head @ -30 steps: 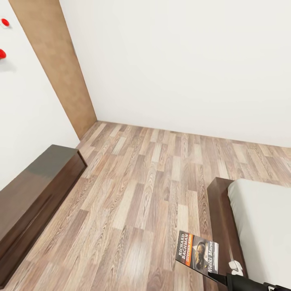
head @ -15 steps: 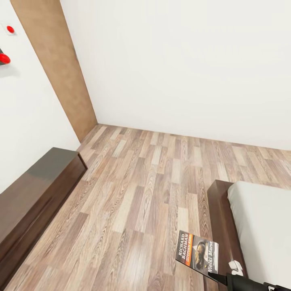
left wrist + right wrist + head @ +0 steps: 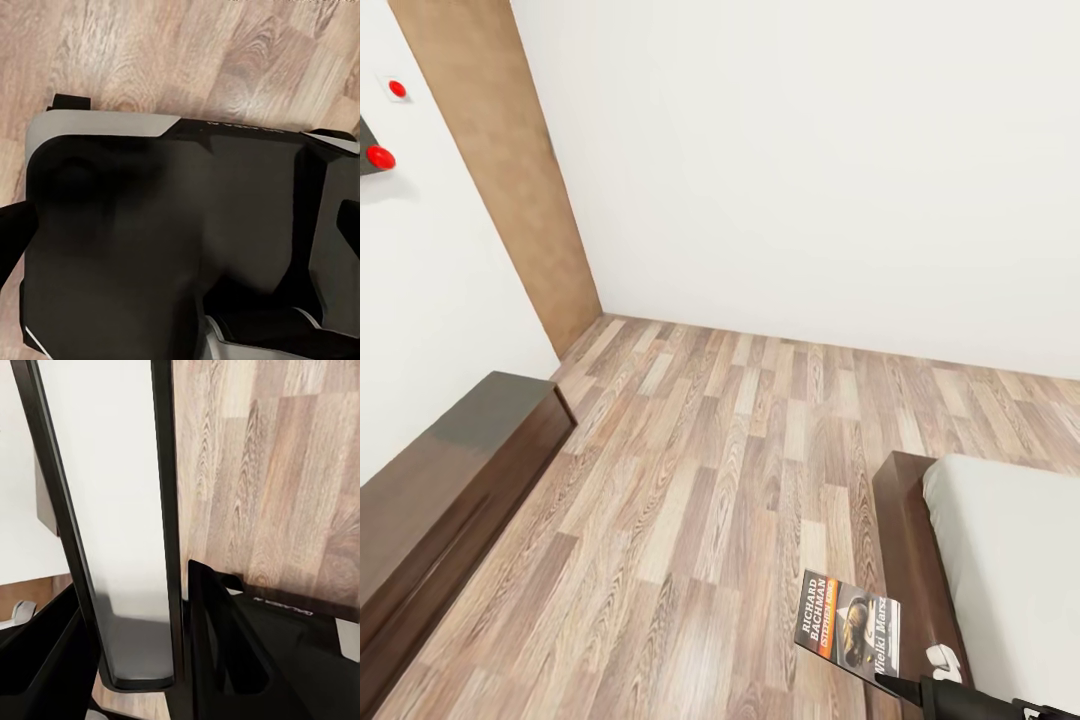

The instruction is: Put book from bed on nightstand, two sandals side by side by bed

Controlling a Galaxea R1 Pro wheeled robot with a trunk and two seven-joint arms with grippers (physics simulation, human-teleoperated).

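Note:
The book (image 3: pixel 847 628), a dark paperback with white "Richard Bachman" lettering and an orange band, hangs over the wood floor just off the bed's corner. My right gripper (image 3: pixel 890 683) is shut on its lower corner. In the right wrist view the book (image 3: pixel 112 510) runs edge-on between the black fingers (image 3: pixel 214 645). The bed (image 3: pixel 1010 560), with its light-grey mattress and dark brown frame (image 3: pixel 905 530), lies at the right. My left gripper (image 3: pixel 180 229) hangs over my own dark and grey body with its fingertips (image 3: pixel 11 232) far apart and nothing between them. The nightstand and the sandals are out of view.
A long low dark-brown bench (image 3: pixel 440 490) runs along the left wall. A tan door panel (image 3: pixel 510 170) stands in the far left corner, with red knobs (image 3: pixel 380 157) on the wall beside it. Wood-plank floor (image 3: pixel 720 470) stretches between bench and bed up to the white back wall.
The whole head view has shifted, so walls, bench and bed sit slightly lower in the picture. The book stays in the right gripper at the same spot in view.

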